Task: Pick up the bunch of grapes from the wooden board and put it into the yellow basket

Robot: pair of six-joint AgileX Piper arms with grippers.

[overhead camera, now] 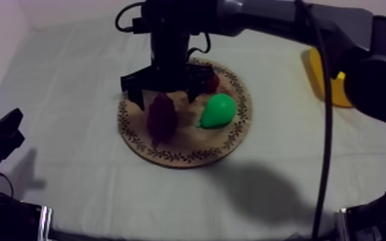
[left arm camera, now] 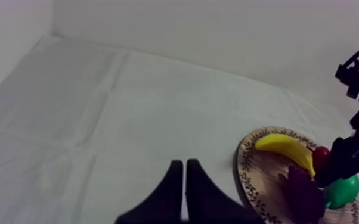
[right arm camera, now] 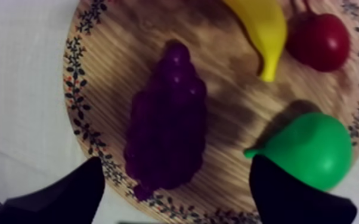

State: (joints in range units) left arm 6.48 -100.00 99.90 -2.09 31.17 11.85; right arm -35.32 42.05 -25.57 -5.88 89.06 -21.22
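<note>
The dark purple bunch of grapes (overhead camera: 161,117) (right arm camera: 167,119) (left arm camera: 304,189) lies on the round wooden board (overhead camera: 176,151) (right arm camera: 229,95) (left arm camera: 259,173), left of the green pear (overhead camera: 218,110) (right arm camera: 313,149). My right gripper (overhead camera: 165,91) (right arm camera: 176,187) hangs open just above the grapes, one finger at each side, not touching them. The yellow basket (overhead camera: 327,80) stands at the far right, partly behind my right arm. My left gripper (left arm camera: 185,190) (overhead camera: 0,131) is shut on nothing, low at the table's left side.
A banana (right arm camera: 262,30) (left arm camera: 286,149) and a small red fruit (right arm camera: 319,39) (left arm camera: 320,158) also lie on the board, behind the grapes and pear. The right arm reaches across the table's far side.
</note>
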